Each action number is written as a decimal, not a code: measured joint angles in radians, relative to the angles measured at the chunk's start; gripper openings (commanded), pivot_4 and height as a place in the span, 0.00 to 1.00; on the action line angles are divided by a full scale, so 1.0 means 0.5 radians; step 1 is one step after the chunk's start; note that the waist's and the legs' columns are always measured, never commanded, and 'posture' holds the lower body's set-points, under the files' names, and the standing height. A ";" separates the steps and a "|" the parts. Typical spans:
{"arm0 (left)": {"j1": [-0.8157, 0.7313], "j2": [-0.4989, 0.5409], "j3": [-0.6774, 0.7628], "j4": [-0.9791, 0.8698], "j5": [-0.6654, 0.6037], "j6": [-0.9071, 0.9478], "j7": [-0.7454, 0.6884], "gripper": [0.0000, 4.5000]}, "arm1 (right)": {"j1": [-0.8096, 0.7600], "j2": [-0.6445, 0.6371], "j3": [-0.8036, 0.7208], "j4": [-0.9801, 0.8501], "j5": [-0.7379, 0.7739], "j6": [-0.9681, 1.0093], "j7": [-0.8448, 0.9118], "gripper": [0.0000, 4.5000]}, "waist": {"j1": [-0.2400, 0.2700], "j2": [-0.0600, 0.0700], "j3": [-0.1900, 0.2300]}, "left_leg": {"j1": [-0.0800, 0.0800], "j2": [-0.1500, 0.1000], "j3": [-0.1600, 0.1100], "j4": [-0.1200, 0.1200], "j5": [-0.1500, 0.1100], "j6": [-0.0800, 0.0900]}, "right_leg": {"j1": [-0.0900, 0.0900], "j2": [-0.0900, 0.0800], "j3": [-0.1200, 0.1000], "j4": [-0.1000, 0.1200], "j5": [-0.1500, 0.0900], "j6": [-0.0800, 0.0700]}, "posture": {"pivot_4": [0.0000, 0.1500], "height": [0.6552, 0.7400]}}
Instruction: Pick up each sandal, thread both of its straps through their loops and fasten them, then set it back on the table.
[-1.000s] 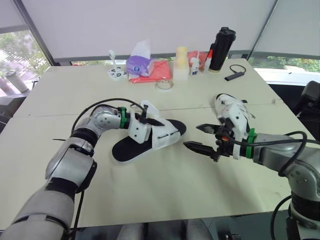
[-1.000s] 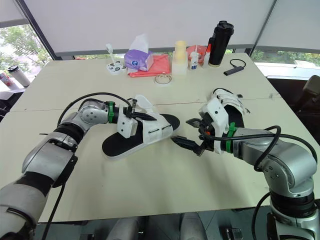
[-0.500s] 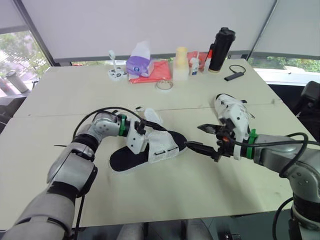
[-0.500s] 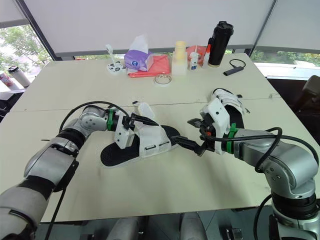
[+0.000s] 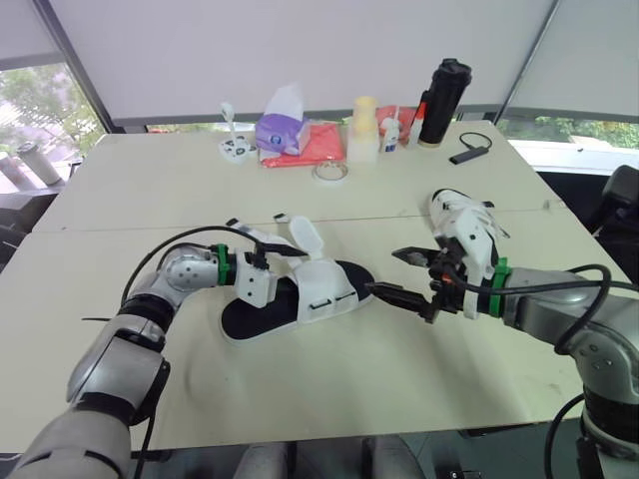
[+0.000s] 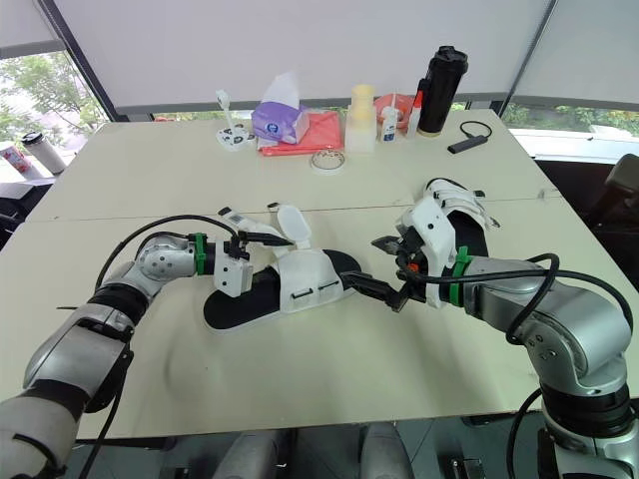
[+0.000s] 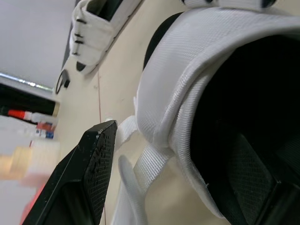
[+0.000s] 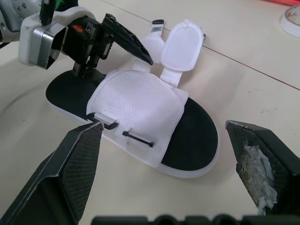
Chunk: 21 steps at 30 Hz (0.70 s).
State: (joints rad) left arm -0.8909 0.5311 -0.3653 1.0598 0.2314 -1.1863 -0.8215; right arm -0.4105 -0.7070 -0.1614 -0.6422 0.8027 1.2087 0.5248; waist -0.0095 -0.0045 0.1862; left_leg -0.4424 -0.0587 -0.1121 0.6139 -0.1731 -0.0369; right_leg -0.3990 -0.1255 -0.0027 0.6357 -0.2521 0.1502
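Tabletop [image 5: 300, 389] again bears the sandal [image 5: 319, 294] flat; the left tool [image 6: 268, 237] has let go and stands open, empty. Right tool [image 5: 384, 271], spread wide and empty, sits at the toe; straps [image 5: 305, 236] remain unthreaded.

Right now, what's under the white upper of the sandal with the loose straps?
The black sole shows at both ends of the upper; the stretch beneath the fabric is covered, so anything there can't be seen.

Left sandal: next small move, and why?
Probably ease the left gripper forward onto the edge of the upper to take hold of the left sandal. It lies flat on the table, straps loose, loops empty. The right gripper is open just off the toe; the open left gripper is at the straps.
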 measured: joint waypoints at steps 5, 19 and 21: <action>0.011 -0.025 0.000 -0.032 0.000 0.043 0.038 0.77 | -0.008 -0.003 0.018 0.023 -0.003 -0.022 0.006 1.00 | -0.002 0.000 0.000 | 0.000 0.000 0.000 0.000 0.000 0.000 | 0.000 0.000 0.000 0.000 0.000 0.000 | 1.00 0.88; -0.030 -0.083 -0.080 -0.021 0.106 -0.178 0.055 0.36 | -0.009 -0.022 0.039 0.036 0.000 -0.034 -0.011 1.00 | 0.000 0.000 0.000 | -0.001 0.000 0.001 -0.001 0.000 0.000 | -0.001 0.000 0.000 -0.001 0.000 0.000 | 1.00 0.88; -0.054 -0.084 -0.083 -0.009 0.116 -0.181 0.080 0.15 | -0.009 -0.022 0.039 0.036 0.001 -0.034 -0.017 1.00 | -0.001 0.000 0.000 | -0.001 0.000 0.000 -0.001 0.000 0.000 | 0.000 0.000 0.000 -0.001 0.000 0.000 | 1.00 0.88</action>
State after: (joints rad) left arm -0.9180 0.4893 -0.4071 1.0555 0.2896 -1.2767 -0.7816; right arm -0.4150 -0.7178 -0.1420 -0.6245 0.8033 1.1916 0.5164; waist -0.0101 -0.0047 0.1863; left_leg -0.4428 -0.0587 -0.1119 0.6136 -0.1732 -0.0369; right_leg -0.3992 -0.1255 -0.0027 0.6350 -0.2522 0.1502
